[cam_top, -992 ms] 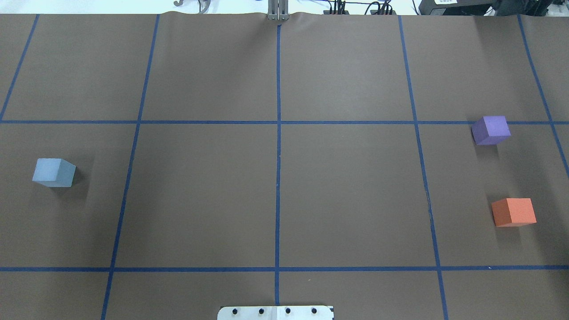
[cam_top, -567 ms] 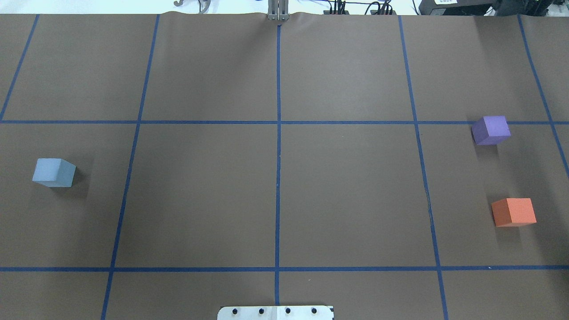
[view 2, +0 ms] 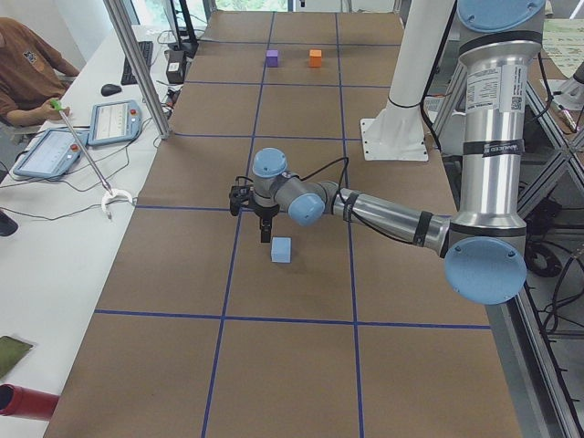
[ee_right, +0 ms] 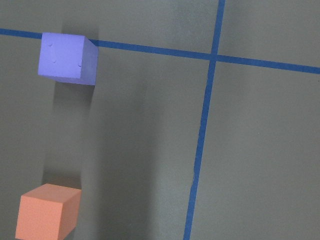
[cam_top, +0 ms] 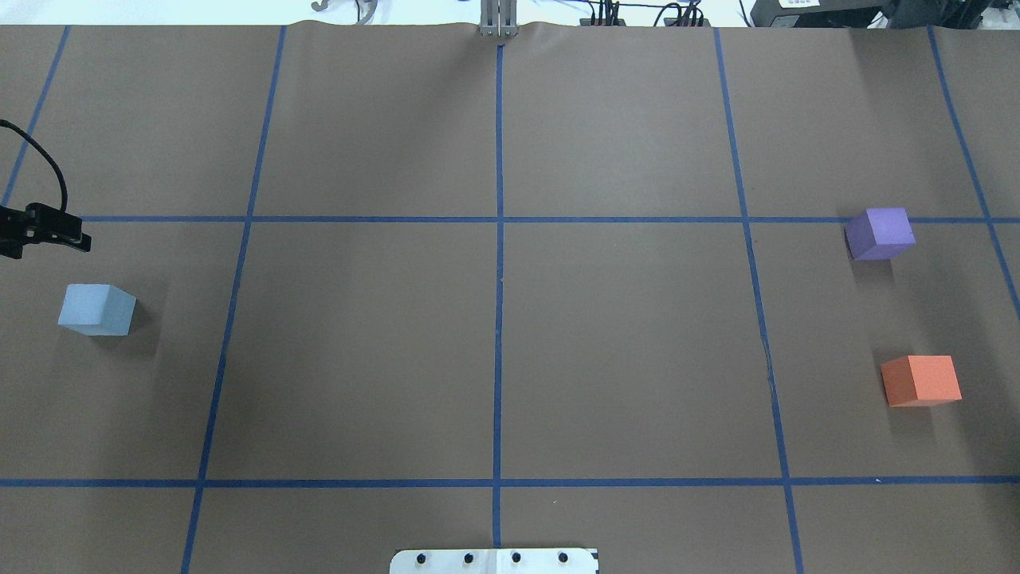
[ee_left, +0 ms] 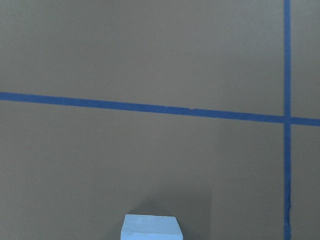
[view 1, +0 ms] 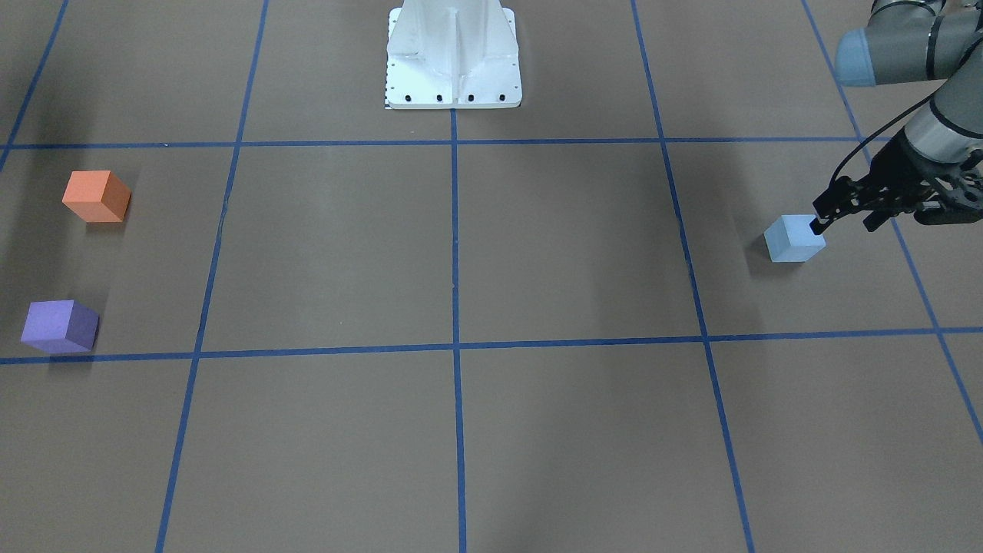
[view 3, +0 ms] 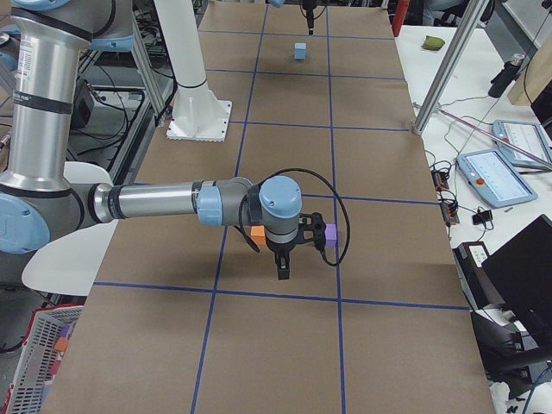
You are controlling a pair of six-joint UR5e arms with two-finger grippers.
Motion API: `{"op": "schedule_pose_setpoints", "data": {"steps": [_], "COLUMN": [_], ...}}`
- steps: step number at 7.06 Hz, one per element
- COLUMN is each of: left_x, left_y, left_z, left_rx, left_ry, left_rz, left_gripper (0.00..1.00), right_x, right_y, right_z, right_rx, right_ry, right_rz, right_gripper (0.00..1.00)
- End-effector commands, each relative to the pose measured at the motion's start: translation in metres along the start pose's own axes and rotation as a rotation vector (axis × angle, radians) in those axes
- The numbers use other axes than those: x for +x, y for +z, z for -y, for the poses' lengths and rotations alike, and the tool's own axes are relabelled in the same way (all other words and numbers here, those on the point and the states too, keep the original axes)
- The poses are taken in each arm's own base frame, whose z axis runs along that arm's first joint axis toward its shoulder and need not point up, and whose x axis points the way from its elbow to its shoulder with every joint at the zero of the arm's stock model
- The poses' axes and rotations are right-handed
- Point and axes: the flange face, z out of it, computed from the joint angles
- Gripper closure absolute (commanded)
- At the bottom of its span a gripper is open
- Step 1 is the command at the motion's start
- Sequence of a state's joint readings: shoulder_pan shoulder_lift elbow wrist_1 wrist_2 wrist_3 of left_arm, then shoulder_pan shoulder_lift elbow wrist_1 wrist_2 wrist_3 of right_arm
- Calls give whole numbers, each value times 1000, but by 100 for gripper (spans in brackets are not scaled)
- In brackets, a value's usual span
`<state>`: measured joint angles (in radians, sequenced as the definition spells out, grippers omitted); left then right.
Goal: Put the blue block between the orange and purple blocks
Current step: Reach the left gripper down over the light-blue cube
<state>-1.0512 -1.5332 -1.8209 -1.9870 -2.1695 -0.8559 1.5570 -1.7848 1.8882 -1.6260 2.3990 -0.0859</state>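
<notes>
The light blue block (view 1: 795,238) sits alone on the brown table at my left end; it also shows in the overhead view (cam_top: 96,309) and at the bottom edge of the left wrist view (ee_left: 151,228). My left gripper (view 1: 845,224) hangs open just beside and above it, touching nothing; one of its fingers (cam_top: 68,231) shows at the overhead view's left edge. The purple block (cam_top: 880,233) and orange block (cam_top: 921,380) stand apart at the right end, with a gap between them. My right gripper (view 3: 282,269) hovers by them; I cannot tell whether it is open.
The white robot base plate (view 1: 453,54) stands at the table's near middle edge. Blue tape lines (cam_top: 499,319) divide the brown surface into squares. An operator (view 2: 27,82) and tablets sit at a side table beyond the far edge.
My left gripper has come into the overhead view from the left edge, near the blue block. None of the three blocks has moved.
</notes>
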Motion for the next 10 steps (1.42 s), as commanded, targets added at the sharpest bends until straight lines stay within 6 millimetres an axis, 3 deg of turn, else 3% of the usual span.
{"op": "schedule_pose_setpoints", "data": {"steps": [1,4,6,10], "left_x": [6,7,0,11], "left_y": [32,67,79,94], "left_z": [-23,-39,-38,-47], "left_rx": [-23,-64,-80,-106], "left_ry": [30,65,60,86], "left_rz": [60,109,125,123], "left_gripper": [0,0,0,2], "right_x": [1,1,1,2], "right_y": [1,0,0,1], "right_z": [-1,0,0,-1], "right_rx": [-2,-1,0,-2], "right_ry": [2,0,2,4], "right_rz": [-1,-3,-5,-7], "right_gripper": [0,0,0,0]}}
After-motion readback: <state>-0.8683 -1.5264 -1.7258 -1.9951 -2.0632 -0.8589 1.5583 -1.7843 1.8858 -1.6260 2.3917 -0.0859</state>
